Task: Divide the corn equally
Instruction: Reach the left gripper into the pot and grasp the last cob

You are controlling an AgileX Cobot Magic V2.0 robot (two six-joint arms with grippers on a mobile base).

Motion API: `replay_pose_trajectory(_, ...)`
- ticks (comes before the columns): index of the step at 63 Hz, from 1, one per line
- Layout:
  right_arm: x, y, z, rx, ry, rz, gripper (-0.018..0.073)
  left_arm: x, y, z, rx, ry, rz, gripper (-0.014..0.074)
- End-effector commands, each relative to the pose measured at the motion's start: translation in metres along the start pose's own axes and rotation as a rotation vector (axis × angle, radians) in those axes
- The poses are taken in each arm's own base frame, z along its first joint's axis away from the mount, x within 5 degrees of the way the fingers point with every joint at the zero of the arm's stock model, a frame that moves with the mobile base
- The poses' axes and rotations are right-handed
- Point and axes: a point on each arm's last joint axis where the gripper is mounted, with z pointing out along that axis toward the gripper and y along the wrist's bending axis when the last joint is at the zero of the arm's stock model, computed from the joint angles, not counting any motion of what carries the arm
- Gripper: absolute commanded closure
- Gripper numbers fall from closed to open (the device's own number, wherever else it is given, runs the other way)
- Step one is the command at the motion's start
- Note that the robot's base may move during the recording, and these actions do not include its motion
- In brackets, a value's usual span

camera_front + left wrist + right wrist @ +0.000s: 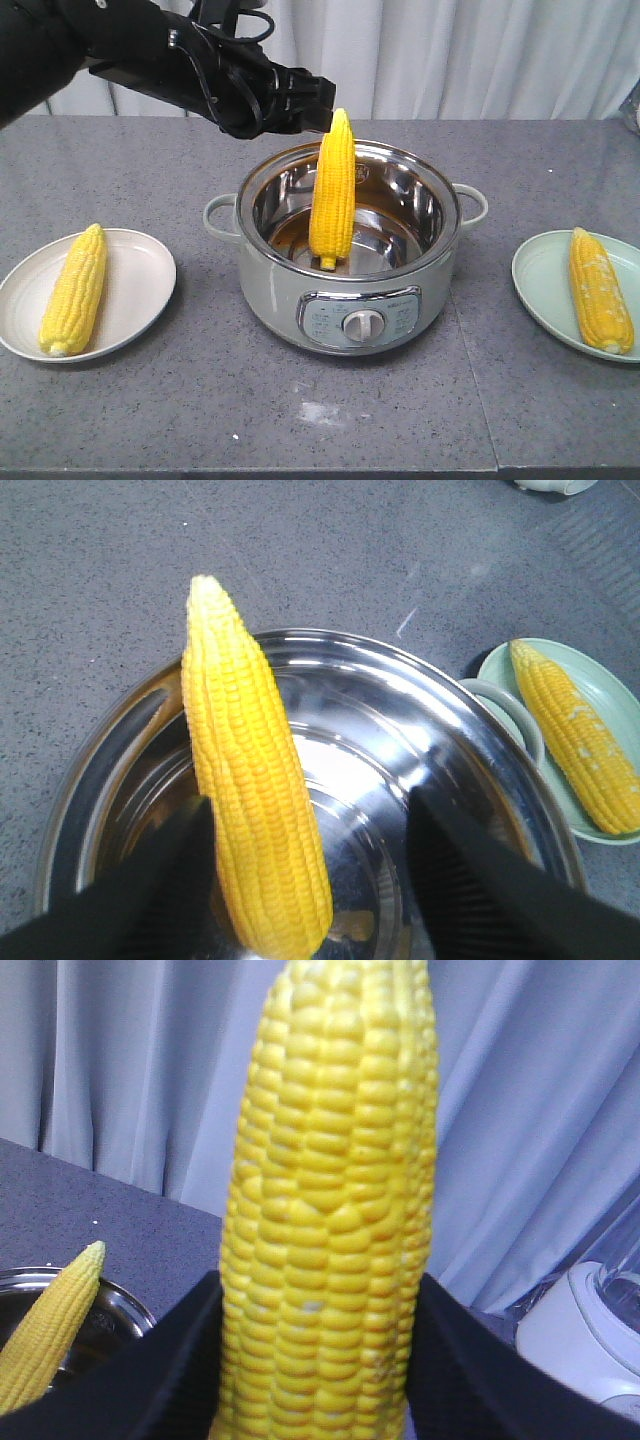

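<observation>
Over the pot (265,285), the left tool (312,805) is hovering with its fingers spread: one finger (170,870) is near the side of the standing cob (332,190), while the other is sitting farther from it. That cob is standing nearly upright inside the pot, stub end down and tip up at the tool. Off to the side, the right tool (318,1290) is pinching the held cob (330,1160) between both fingers, pointing it upward in front of the curtain (120,1070). On the grey bench (150,410), a cream plate (140,275) left of the pot is carrying the left-plate cob (75,290), and a green plate (540,275) on the right is carrying the right-plate cob (600,290).
</observation>
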Motion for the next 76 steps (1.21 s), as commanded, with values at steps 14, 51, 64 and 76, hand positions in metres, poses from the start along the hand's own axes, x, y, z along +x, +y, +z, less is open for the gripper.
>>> replay_pose_trajectory(14,-0.011,-0.010,-0.012,0.061,-0.111,-0.016,0.0568,-0.010,-0.015,0.011,0.038,-0.108,0.005,0.0005)
replay_pose_trajectory(51,-0.011,-0.011,-0.012,0.070,-0.109,-0.022,0.0568,0.014,0.000,0.075,0.018,0.003,-0.029,0.0006)
replay_pose_trajectory(64,-0.011,-0.012,-0.012,0.076,-0.108,-0.026,0.0568,0.013,0.001,0.078,0.016,-0.010,-0.036,0.0027)
replay_pose_trajectory(76,-0.011,-0.012,-0.012,0.076,-0.109,-0.026,0.0568,0.013,0.001,0.078,0.016,-0.013,-0.036,0.0227)
